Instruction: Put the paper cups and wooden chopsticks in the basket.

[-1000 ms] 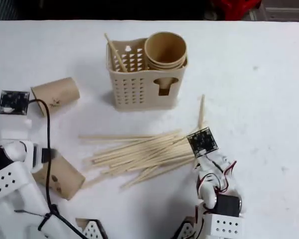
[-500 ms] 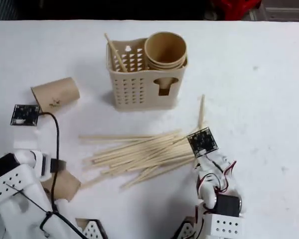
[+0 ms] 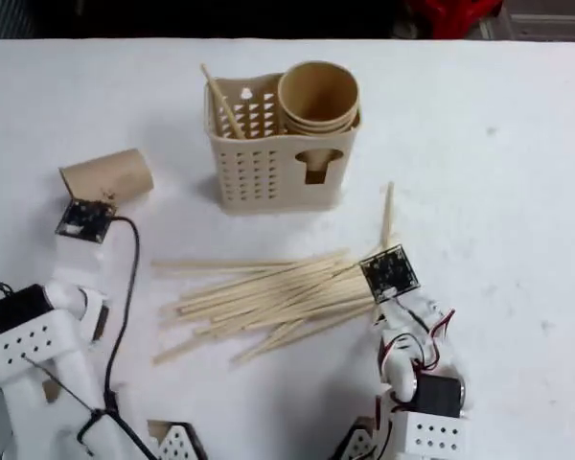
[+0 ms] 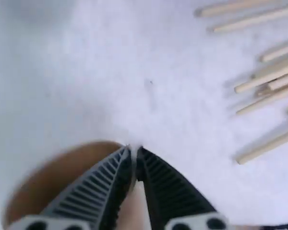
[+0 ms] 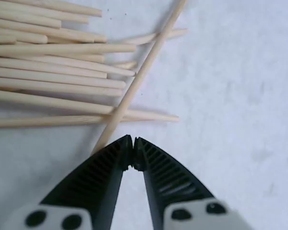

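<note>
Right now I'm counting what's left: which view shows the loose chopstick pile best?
The high view: the whole chopstick pile, end to end. The right wrist view shows one end, the left wrist view a few tips.

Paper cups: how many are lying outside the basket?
2. One cup lies on its side left of the basket; a second cup sits at the left gripper, mostly covered.

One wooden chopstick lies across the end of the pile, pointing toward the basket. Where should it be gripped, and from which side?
Probably grip the lone chopstick at its end nearest the basket, from straight above, jaws across its length. That part lies flat on bare table, clear of the pile; the other end crosses other sticks.
</note>
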Tool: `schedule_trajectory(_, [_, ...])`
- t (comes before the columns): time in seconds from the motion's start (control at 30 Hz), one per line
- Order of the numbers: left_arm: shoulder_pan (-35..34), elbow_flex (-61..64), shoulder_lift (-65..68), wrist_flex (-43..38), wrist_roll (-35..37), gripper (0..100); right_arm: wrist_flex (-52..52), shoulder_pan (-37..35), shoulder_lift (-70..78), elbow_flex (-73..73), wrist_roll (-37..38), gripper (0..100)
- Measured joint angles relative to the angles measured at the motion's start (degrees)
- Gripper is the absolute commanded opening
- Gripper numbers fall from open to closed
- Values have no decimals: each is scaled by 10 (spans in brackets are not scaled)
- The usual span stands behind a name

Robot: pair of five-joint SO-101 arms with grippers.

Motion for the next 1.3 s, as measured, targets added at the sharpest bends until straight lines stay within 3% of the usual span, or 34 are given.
schedule_trajectory(0.4, [3, -213, -2, 66, -3, 23, 0, 0, 0, 0, 0, 18])
schedule_trajectory(0.57, [4, -326, -2, 77, 28, 23, 0, 0, 0, 0, 0, 18])
schedule_trajectory(0.83, [135, -504, -2, 71, 129, 23, 0, 0, 0, 0, 0, 18])
schedule_trajectory(1.03, [270, -554, -2, -40, 244, 23, 0, 0, 0, 0, 0, 18])
schedule_trajectory(1.3, [425, -562, 77, -249, 317, 23, 0, 0, 0, 0, 0, 18])
